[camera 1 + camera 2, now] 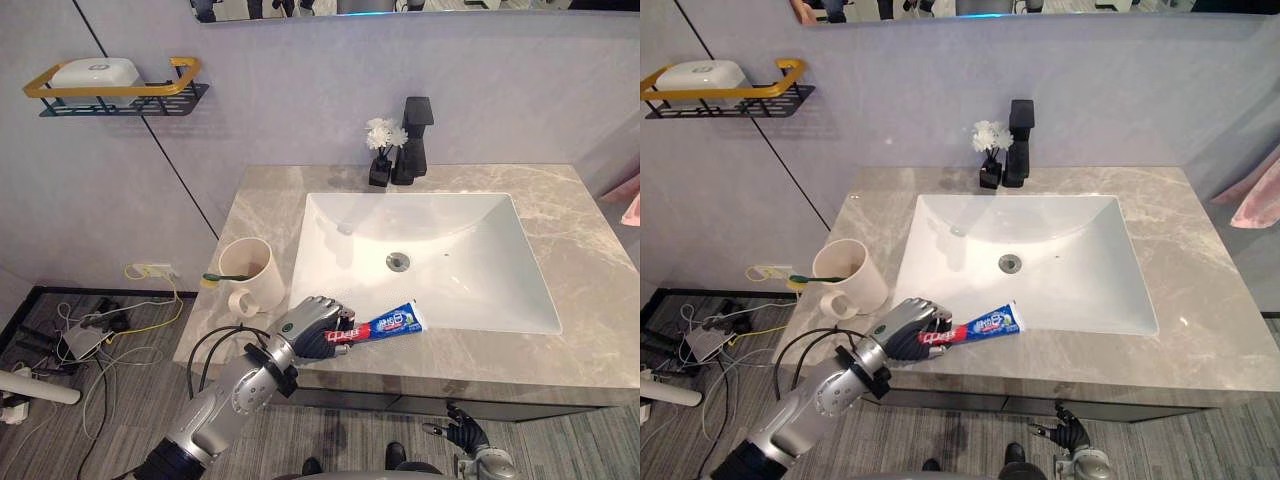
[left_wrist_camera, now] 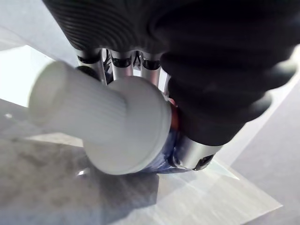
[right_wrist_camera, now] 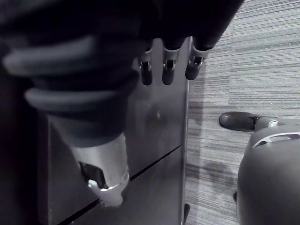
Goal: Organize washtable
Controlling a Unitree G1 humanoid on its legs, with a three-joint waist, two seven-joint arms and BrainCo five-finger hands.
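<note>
A red and blue toothpaste tube lies along the front rim of the white sink, on the grey marble counter. My left hand is shut on its cap end; the left wrist view shows the fingers curled round the tube behind the white cap. A cream mug stands on the counter's left part, with a green-handled toothbrush resting across its mouth. My right hand hangs below the counter's front edge, fingers relaxed and holding nothing.
A black faucet and a small black vase of white flowers stand behind the sink. A wall shelf at upper left carries a white soap box. A pink towel hangs at right. Cables lie on the floor at left.
</note>
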